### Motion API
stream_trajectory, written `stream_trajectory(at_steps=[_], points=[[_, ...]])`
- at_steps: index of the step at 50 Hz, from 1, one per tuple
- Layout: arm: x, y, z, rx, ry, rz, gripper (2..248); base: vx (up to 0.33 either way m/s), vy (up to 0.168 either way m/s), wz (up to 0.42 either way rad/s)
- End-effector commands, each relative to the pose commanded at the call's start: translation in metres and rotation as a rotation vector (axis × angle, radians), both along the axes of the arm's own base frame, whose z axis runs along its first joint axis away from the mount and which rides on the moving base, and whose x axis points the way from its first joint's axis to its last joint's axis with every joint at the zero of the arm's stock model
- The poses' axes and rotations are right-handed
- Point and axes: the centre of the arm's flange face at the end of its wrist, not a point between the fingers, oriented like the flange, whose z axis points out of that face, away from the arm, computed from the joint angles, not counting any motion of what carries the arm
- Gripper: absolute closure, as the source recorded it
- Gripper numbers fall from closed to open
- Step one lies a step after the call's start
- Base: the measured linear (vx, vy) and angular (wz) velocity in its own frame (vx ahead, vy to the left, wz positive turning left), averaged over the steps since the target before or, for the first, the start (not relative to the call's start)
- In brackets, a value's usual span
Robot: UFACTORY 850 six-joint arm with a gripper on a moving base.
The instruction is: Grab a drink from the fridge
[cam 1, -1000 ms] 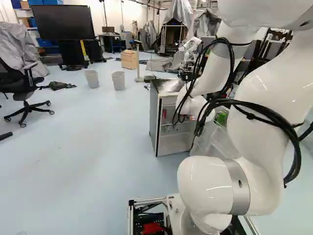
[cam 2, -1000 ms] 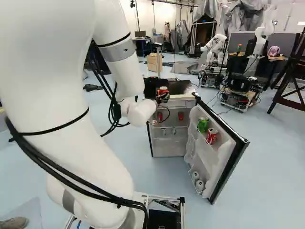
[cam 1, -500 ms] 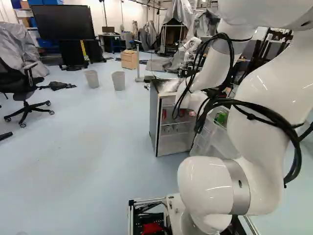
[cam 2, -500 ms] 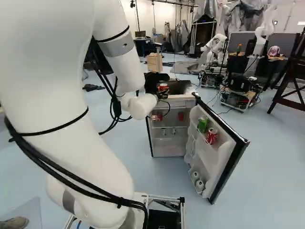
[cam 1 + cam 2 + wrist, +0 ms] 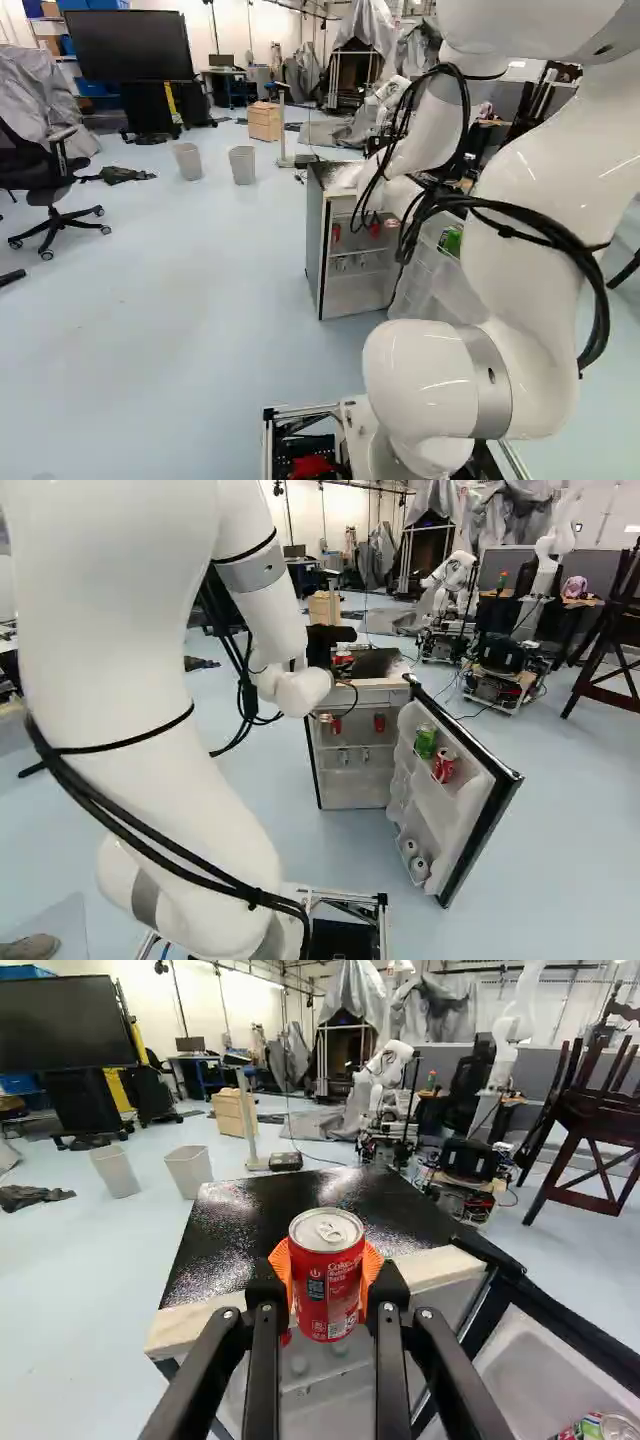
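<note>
We've got a glossy painted metal can (image 5: 325, 1285) with a bare silvery lid, gripped by matt black fingers (image 5: 264, 1370). The fridge top (image 5: 265, 1210) is slick, shiny black, and we see smooth white plastic lining the fridge door (image 5: 430, 805). Lower right of the left base view, our arm (image 5: 420, 370) looks super glossy, with a duller metal band (image 5: 492, 385). Upper middle, we spot a plain wood cabinet (image 5: 264, 124); upper left, a crinkly grey cover (image 5: 35, 95).
</note>
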Motion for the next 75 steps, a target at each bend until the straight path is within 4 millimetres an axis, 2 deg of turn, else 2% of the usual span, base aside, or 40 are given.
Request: stream_trajectory(at_steps=[56, 75], points=[[0.080, -0.004, -0.006, -0.005, -0.028, 0.023, 161, 0.000, 0.000, 0.000], [0.086, -0.005, -0.007, -0.006, -0.029, 0.024, 161, 0.000, 0.000, 0.000]])
